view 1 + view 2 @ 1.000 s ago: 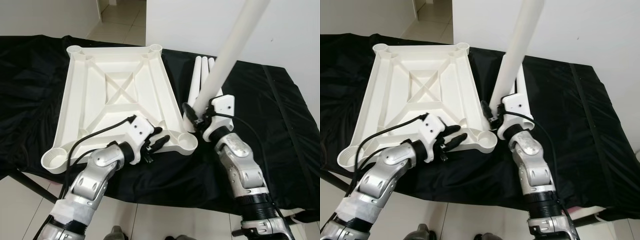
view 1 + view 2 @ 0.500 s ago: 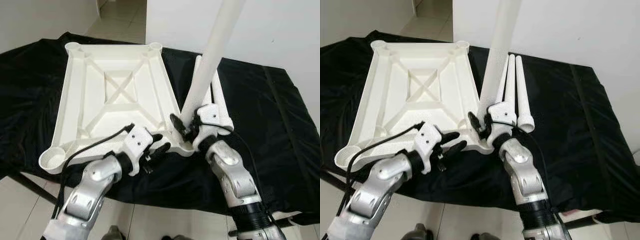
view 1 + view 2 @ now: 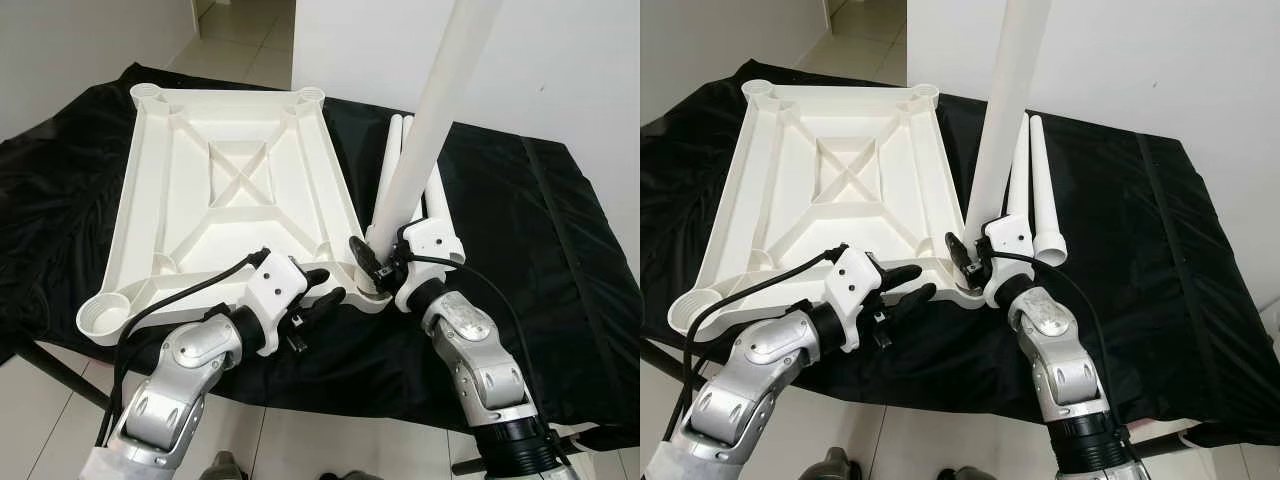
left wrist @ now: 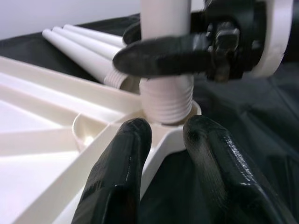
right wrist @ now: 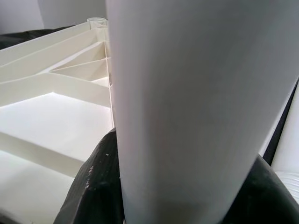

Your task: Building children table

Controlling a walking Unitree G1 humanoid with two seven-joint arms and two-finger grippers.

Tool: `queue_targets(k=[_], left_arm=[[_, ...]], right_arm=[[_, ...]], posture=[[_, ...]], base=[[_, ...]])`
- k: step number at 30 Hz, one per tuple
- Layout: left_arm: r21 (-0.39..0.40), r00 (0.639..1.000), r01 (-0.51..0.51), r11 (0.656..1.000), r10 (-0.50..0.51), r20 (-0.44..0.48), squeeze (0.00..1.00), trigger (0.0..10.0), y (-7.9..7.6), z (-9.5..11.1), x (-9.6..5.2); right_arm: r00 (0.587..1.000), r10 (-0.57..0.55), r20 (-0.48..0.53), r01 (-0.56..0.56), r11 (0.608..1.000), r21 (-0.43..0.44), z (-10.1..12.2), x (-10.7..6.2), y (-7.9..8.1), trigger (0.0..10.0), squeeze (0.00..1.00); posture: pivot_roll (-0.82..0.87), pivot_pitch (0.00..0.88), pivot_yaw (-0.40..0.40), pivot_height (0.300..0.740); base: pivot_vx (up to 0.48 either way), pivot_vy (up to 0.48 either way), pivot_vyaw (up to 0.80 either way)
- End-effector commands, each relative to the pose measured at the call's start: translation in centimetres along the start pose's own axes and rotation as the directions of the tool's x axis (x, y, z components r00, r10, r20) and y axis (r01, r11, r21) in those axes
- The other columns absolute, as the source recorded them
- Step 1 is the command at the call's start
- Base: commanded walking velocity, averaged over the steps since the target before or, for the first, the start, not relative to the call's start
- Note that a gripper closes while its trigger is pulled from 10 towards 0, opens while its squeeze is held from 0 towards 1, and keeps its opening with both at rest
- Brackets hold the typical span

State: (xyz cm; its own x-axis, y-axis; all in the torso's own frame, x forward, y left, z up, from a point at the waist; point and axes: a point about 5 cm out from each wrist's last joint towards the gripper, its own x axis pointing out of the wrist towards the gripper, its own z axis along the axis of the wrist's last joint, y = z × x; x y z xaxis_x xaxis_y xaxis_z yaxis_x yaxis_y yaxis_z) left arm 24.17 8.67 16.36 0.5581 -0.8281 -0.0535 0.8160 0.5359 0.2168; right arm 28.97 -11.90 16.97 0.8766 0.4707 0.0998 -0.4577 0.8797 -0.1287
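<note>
leg clamped in right hand, threaded end entering tabletop socket.

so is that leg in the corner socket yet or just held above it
In, just barely. The leg's threaded end sits in the tabletop's corner socket, threads still showing above the rim. The right gripper holds it near upright.

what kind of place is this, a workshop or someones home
Probably a room in a home, not a workshop: pale tiled floor, plain white walls, and a work surface draped in black cloth holding the upturned children's tabletop.
</note>
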Motion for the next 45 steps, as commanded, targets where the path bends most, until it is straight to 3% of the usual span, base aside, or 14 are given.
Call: queue_targets(k=[1, 29, 36, 42, 45], left_arm=[[-0.006, 1.0, -0.023, 1.0, 0.023, 0.003, 0.0, 10.0, 0.0, 0.3, -0.2], [-0.048, 1.0, 0.002, 0.999, -0.002, 0.008, 0.0, 10.0, -0.8, 0.6, 0.1], [-0.049, 1.0, 0.001, 0.999, -0.001, 0.01, 0.0, 10.0, -0.7, 0.7, 0.1], [-0.048, 1.0, 0.0, 0.999, 0.0, 0.009, 0.0, 10.0, -0.7, 0.8, 0.0], [-0.047, 1.0, -0.001, 0.999, 0.002, 0.009, 0.0, 10.0, -0.7, 0.9, 0.0]], right_arm=[[0.999, -0.006, -0.035, 0.005, 1.0, -0.014, -0.6, -0.6, -0.4, 10.0, 0.0], [0.997, 0.079, -0.006, -0.079, 0.997, -0.001, -2.6, -2.2, 0.5, 10.0, 0.0], [0.997, 0.077, -0.015, -0.078, 0.997, -0.024, -3.3, -2.5, 0.3, 10.0, 0.0], [0.996, 0.088, -0.034, -0.091, 0.987, -0.129, -4.2, -2.4, 0.1, 10.0, 0.0], [0.996, 0.087, -0.034, -0.09, 0.989, -0.12, -4.4, -2.2, 0.1, 10.0, 0.0]], posture=[[0.16, 0.077, -0.098, 0.74], [0.16, 0.081, -0.085, 0.74], [0.16, 0.081, -0.084, 0.74], [0.16, 0.081, -0.079, 0.74], [0.16, 0.084, -0.078, 0.74]], base=[[0.0, 0.0, 0.0], [0.0, 0.0, 0.0], [0.0, 0.0, 0.0], [0.0, 0.0, 0.0], [0.0, 0.0, 0.0]])
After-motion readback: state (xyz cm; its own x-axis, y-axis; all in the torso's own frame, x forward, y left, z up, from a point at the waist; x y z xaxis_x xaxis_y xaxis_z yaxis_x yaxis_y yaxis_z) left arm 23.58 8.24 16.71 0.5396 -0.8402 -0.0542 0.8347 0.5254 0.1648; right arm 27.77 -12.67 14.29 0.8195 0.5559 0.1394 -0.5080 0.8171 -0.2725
